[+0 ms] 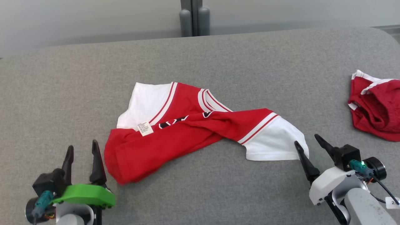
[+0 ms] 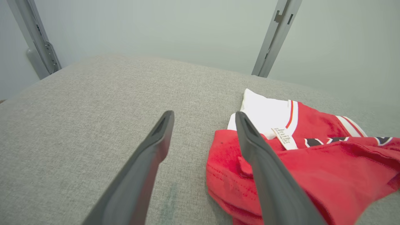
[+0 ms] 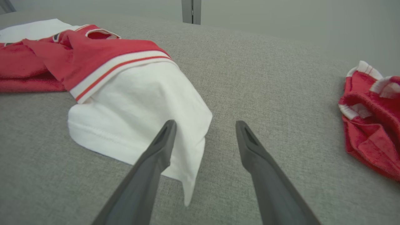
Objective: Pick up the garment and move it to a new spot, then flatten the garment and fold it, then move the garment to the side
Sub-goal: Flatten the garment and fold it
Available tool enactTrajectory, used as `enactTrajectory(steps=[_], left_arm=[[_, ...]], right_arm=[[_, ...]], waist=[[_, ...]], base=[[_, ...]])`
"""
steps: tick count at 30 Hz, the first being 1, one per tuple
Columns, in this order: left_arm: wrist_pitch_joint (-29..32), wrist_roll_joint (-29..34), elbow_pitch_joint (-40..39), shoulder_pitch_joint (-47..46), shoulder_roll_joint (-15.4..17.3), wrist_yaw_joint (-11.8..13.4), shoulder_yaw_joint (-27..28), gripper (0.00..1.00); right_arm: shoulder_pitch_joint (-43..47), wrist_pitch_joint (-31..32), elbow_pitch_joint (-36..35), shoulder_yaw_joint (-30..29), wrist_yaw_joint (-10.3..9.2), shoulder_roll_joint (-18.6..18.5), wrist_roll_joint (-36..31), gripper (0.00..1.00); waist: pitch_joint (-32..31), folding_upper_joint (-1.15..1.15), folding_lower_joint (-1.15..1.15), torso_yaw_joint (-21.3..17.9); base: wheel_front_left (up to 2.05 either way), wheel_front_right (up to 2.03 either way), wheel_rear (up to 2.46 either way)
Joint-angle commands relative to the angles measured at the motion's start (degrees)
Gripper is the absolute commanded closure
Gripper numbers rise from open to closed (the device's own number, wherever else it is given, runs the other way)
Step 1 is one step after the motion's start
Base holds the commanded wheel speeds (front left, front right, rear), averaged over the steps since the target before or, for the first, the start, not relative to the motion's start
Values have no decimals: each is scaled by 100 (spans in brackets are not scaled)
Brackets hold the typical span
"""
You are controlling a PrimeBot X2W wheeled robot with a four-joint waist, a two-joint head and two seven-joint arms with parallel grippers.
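A red garment [image 1: 175, 131] with white sleeves and red-and-white trim lies twisted and crumpled across the middle of the grey surface [image 1: 218, 56]. Its white care label faces up near the left sleeve. My left gripper [image 1: 82, 150] stands open just left of the garment's red hem, with its right finger over the red cloth [image 2: 312, 168] in the left wrist view. My right gripper [image 1: 307, 140] is open at the tip of the white right sleeve [image 3: 140, 112], whose corner hangs loose between the fingers [image 3: 162, 143]. Nothing is held.
A second red garment [image 1: 375, 106] with white striped trim lies bunched at the right edge of the surface, also seen as a red heap [image 3: 372, 118] in the right wrist view. Grey posts [image 1: 194, 18] rise behind the far edge.
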Motion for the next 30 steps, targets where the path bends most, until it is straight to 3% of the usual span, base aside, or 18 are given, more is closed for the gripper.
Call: enactTrajectory(steps=[1,5,9,18,24,25,26,30], left_arm=[[-19,78,-61,-191,16,4,53,0],[-18,201,67,-532,15,-33,57,0],[-12,273,630,-1075,174,-45,-338,0],[-3,-344,2328,-1929,530,-49,-1381,0],[390,-909,3282,-2212,535,-47,-2031,0],[466,-1027,3349,-2237,547,-47,-2175,59],[493,-1102,3371,-2259,558,-47,-2299,100],[318,-1372,3279,-2482,747,-47,-2755,100]], right_arm=[[47,-8,-87,-112,-9,59,-109,0],[-21,-8,-286,-343,-9,287,-385,0],[-128,-8,-418,-361,-9,433,-566,0],[-257,-8,-553,-292,-9,595,-700,0],[-257,-8,-559,-270,-9,635,-712,0],[-257,-8,-556,-268,-9,641,-715,0],[-257,-8,-556,-268,-9,645,-718,0],[-267,-8,-594,-303,-9,677,-740,0]], waist=[[27,0,0,6],[140,0,0,-21],[289,0,0,-91],[458,0,0,-248],[486,0,0,-285],[488,0,0,-287],[486,0,0,-288],[468,0,0,-293]], base=[[0,0,0],[0,0,0],[0,0,0],[0,0,0],[0,0,0],[0,0,0],[0,0,0],[0,0,0]])
